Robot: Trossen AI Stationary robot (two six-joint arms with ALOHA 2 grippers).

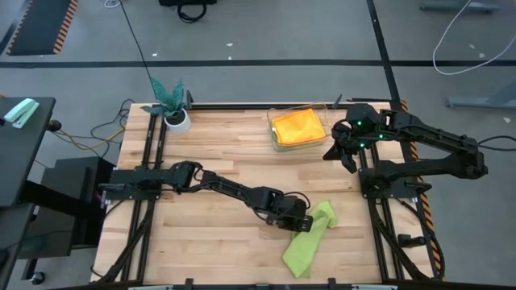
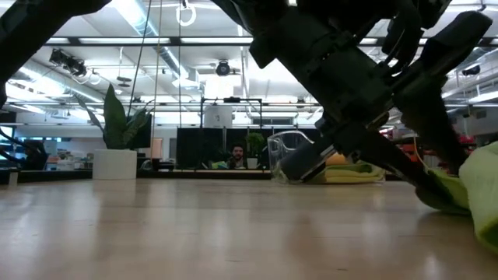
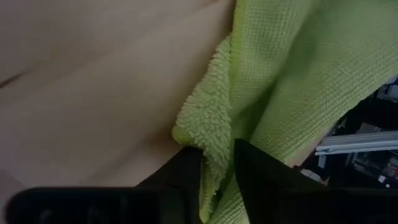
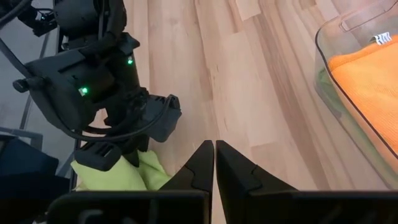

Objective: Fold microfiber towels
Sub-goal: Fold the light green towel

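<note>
A lime green towel (image 1: pixel 310 242) lies bunched in a long strip on the wooden table, near the right front. It also shows in the left wrist view (image 3: pixel 298 68), the right wrist view (image 4: pixel 118 177) and the low view (image 2: pixel 475 187). My left gripper (image 1: pixel 300 223) is closing on the strip's left side. An orange towel (image 1: pixel 298 126) lies in a clear container (image 1: pixel 276 142) at the back right. My right gripper (image 1: pixel 348 157) hovers shut and empty beside that container, its fingers (image 4: pixel 214 163) closed together. My left gripper is closing its two fingers on the green towel's fuzzy edge (image 3: pixel 214 158), at the strip's left side. It comes in low, slanting from the table's left. How many layers it is closing on I cannot tell. The rest of the towel lies slack on the table.
A teal leafy plant in a white pot (image 1: pixel 174 113) stands at the back left. Dark frame rails (image 1: pixel 379 217) run along both sides of the table. Bare wood (image 1: pixel 218 250) spreads across the left and front. A person sits far behind the table (image 2: pixel 236 158).
</note>
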